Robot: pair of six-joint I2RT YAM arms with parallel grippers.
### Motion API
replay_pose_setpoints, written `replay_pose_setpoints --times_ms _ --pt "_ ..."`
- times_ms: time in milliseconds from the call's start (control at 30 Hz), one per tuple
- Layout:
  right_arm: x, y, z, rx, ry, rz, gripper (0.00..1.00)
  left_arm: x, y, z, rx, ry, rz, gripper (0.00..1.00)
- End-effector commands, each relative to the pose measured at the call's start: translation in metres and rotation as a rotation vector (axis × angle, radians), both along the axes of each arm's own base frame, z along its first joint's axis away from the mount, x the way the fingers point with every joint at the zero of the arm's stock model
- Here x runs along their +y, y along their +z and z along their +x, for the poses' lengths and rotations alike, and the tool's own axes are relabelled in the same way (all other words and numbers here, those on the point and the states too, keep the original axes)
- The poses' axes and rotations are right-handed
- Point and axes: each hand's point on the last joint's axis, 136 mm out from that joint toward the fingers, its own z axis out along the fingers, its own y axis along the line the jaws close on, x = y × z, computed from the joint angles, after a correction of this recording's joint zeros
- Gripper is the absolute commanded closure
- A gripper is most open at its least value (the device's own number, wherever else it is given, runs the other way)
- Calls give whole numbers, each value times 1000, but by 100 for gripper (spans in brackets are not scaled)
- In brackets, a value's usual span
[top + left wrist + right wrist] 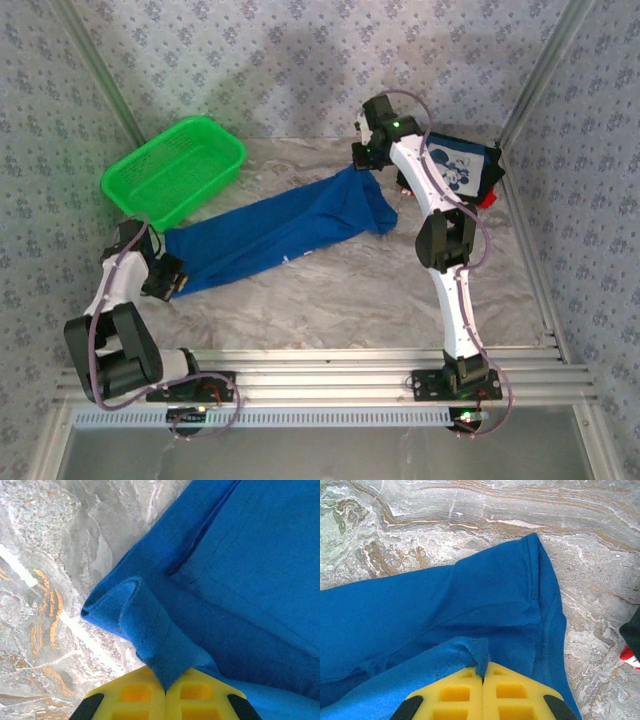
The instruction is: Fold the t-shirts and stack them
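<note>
Left tool [165, 686], right tool [482, 674], pinching t-shirt [280, 235] edges

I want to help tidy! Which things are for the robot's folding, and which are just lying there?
Job: royal blue cloth t-shirt, dark navy t-shirt with white cartoon panel, red cloth beside it.
Lying about: green plastic mesh basket.
</note>
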Motion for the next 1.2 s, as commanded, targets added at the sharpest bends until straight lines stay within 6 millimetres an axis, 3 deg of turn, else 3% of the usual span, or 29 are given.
replay_pose_setpoints --times_ms 0,333,467,533,600,900,967,1067,1133,1167 --pt "-4 1 10 -22 -2 5 100 12 5 11 -8 -18 48 100" --pt "-1 -15 15 -16 3 -7 100 19 -8 24 32 -28 53 98" --pt "1 -16 20 -27 -4 4 100 20 -5 30 16 -21 48 75" --pt "3 -19 21 -25 -7 17 100 19 4 33 -12 -22 50 60" --pt "3 -20 23 -26 -16 24 100 20 13 32 -27 -21 61 51" --pt "9 -29 28 -17 -35 61 100 6 37 11 -84 -24 38 41" --pt "11 -33 29 -14 -38 72 94 0 41 4 -100 -24 25 39" --pt "12 -36 34 -13 -53 99 77 -11 51 -3 -148 -25 2 36" --pt "6 -32 40 -18 -92 145 57 -20 62 -6 -201 -34 3 33" --pt "3 -27 42 -19 -112 169 54 -26 67 -7 -228 -44 3 32"
